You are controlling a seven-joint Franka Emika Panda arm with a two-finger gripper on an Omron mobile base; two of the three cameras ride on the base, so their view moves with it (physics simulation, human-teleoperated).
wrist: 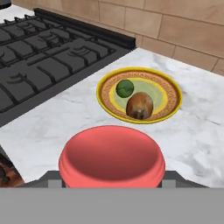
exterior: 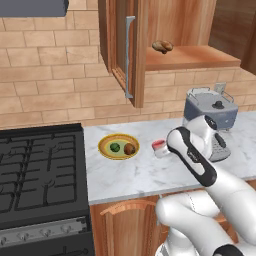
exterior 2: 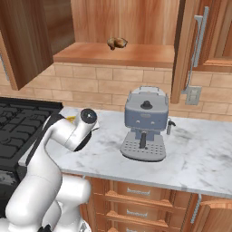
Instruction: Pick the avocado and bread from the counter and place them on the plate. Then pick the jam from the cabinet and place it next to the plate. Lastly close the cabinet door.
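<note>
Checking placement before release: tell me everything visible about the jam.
The jam is a small squat jar, red lid with a pale whitish body in the left base view; the hand view shows its red round face close up. It sits upright low over the counter, right of the plate and apart from it. The claw is closed on it; contact with the marble cannot be told.

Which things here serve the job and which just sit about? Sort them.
Job: avocado and bread on plate; jam in gripper; open cabinet door; counter.
Idle: coffee machine, stove, pastry.
</note>
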